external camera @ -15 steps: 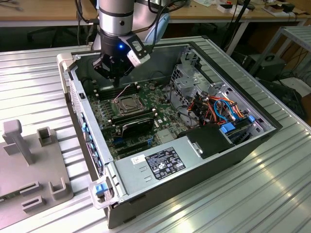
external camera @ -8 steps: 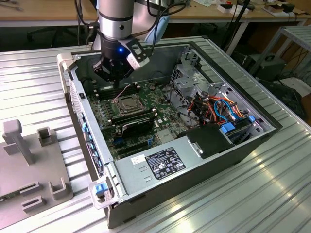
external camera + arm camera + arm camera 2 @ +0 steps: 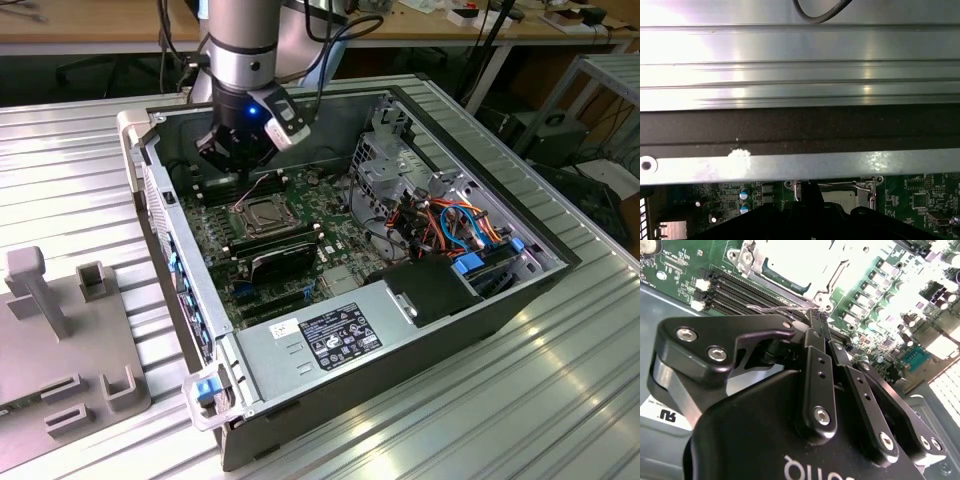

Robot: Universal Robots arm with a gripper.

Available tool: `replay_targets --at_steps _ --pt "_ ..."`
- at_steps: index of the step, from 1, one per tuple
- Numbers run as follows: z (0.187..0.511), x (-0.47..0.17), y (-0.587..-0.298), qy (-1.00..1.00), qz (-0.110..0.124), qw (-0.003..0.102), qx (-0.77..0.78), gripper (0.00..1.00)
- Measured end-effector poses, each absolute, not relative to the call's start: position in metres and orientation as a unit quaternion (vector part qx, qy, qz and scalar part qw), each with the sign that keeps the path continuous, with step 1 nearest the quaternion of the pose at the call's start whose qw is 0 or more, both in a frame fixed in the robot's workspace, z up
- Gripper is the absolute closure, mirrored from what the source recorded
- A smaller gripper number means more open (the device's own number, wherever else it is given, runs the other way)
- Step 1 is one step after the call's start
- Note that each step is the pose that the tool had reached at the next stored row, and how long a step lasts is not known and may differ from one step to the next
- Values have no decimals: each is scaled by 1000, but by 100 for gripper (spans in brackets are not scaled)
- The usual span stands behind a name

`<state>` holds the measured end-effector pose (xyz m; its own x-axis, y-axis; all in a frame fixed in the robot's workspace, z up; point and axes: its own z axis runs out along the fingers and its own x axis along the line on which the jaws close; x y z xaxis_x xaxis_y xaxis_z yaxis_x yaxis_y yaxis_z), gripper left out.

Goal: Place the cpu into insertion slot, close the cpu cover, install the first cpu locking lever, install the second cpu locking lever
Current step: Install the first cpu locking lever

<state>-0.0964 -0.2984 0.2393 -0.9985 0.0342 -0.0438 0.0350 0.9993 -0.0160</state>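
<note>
Second wrist view: the gripper (image 3: pixel 815 319) is pinched narrow, its tips at the end of the thin locking lever (image 3: pixel 771 307), which slants up from the socket's corner and out over the memory slots.

Silver arm (image 3: pixel 240 45), black bolted claw (image 3: pixel 816 320)

So the claw (image 3: pixel 240 172) hangs low inside the open PC case (image 3: pixel 500 300), right by the insertion slot (image 3: pixel 265 216) on the green board (image 3: pixel 212 240), case sitting on the ribbed counter (image 3: pixel 560 400).

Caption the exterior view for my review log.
Claw reaches into an open computer case, hovering close to the insertion slot on the green circuit board.
</note>
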Motion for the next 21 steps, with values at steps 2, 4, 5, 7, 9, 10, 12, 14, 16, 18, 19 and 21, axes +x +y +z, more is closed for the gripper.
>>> replay_targets --at_steps 2,4,5,7,9,10,12,14,16,18,19,21 --pt "239 -96 -298 1000 -8 22 17 89" --pt "238 -95 -298 1000 -8 22 17 89" --pt "238 -95 -298 1000 -8 22 17 89" --pt "238 -94 -297 1000 -8 22 17 89" --pt "238 -94 -297 1000 -8 22 17 89" --pt "238 -94 -297 1000 -8 22 17 89" --pt "238 -94 -297 1000 -8 22 17 89" --pt "238 -94 -296 1000 -8 22 17 89" --pt "238 -94 -296 1000 -8 22 17 89" --pt "238 -94 -296 1000 -8 22 17 89" --pt "238 -94 -296 1000 -8 22 17 89" --pt "237 -94 -296 1000 -8 22 17 89"
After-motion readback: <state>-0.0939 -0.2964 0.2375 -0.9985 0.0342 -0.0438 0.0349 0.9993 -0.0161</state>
